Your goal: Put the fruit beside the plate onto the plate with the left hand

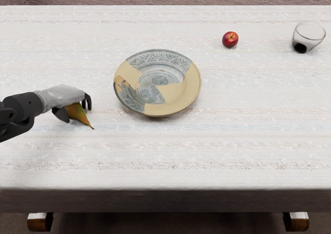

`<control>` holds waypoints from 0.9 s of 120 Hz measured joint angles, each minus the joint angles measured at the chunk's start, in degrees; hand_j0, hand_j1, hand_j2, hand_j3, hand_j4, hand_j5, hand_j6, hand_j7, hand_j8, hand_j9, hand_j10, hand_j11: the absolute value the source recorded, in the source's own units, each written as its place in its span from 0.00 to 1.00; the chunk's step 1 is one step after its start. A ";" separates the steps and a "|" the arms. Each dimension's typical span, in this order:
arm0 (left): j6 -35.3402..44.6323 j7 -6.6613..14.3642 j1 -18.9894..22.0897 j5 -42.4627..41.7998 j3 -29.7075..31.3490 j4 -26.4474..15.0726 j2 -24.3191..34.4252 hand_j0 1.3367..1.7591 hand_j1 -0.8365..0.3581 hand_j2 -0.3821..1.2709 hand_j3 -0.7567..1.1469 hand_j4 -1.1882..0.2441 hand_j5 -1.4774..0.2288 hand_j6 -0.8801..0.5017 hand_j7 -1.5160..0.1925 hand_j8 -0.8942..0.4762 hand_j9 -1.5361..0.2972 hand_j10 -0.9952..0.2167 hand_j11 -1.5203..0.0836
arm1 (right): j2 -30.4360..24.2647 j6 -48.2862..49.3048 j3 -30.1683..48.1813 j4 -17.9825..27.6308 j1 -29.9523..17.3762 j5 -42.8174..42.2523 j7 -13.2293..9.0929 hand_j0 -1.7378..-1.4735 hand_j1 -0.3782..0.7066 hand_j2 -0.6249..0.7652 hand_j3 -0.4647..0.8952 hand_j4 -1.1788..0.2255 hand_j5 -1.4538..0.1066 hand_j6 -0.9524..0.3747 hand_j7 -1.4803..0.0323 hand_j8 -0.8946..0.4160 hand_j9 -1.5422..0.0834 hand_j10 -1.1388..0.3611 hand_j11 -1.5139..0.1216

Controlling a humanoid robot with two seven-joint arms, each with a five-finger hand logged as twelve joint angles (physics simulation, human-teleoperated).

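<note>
A yellow-brown pear [80, 115] lies on the table to the left of the plate [190, 86], its pointed end toward the front right. My left hand [74, 103] comes in from the left edge and sits over the pear with fingers curled down around its upper part. The pear still touches the tabletop. The plate is a round dish with a tan rim and a grey patterned centre, and nothing lies on it. A gap of bare table separates the pear from the plate's left rim.
A small red apple [230, 39] rests at the back right of the table. An upright glass stands near the far right edge. The table's front edge [165, 190] runs along the bottom.
</note>
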 joint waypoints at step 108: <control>-0.68 -0.04 -0.03 -3.82 -0.19 -0.44 -0.35 0.75 0.48 0.49 0.36 0.31 0.29 0.22 0.31 0.32 0.29 0.36 0.31 | 0.00 0.00 0.01 0.00 0.00 0.00 0.01 0.30 0.05 0.45 0.34 0.82 0.91 0.70 0.96 0.66 0.93 0.74 0.91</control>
